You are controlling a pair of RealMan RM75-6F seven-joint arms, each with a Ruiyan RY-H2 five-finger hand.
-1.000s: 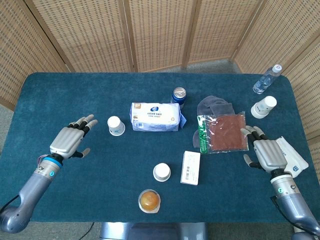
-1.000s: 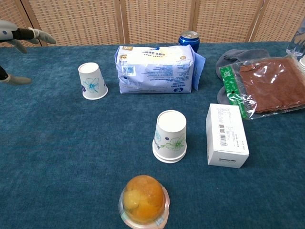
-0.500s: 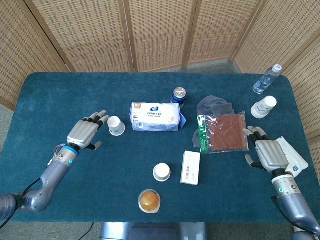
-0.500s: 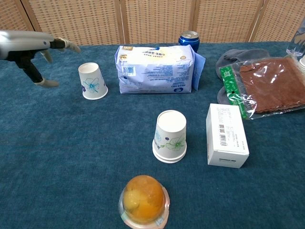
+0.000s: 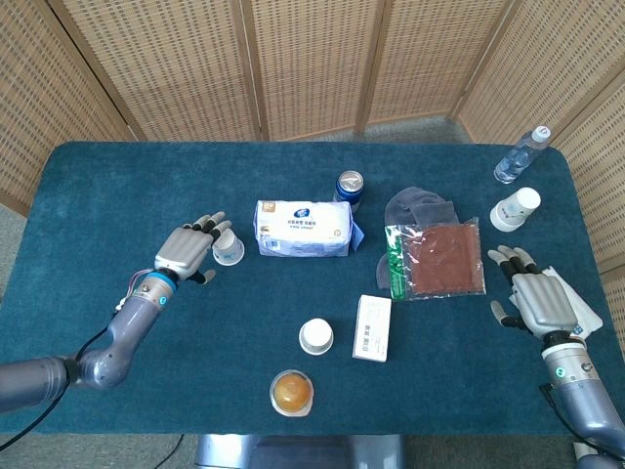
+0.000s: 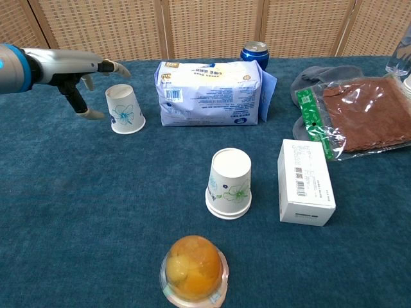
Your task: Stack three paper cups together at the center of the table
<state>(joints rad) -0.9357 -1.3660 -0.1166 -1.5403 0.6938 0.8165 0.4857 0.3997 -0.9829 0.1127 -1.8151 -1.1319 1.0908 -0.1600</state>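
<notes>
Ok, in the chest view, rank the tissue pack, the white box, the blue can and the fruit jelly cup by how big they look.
1. tissue pack
2. white box
3. fruit jelly cup, enlarged by nearness to the camera
4. blue can, partly hidden behind the pack

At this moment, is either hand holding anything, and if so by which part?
Nothing is held. The left hand is open right beside the upside-down paper cup, fingers apart and not closed on it. The right hand is open over the table.

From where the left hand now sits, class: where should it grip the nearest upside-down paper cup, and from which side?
Grip the paper cup around its tapered side wall, coming from its left, where the left hand waits with fingers apart. The tissue pack blocks the other side, and the closed base faces up.
</notes>
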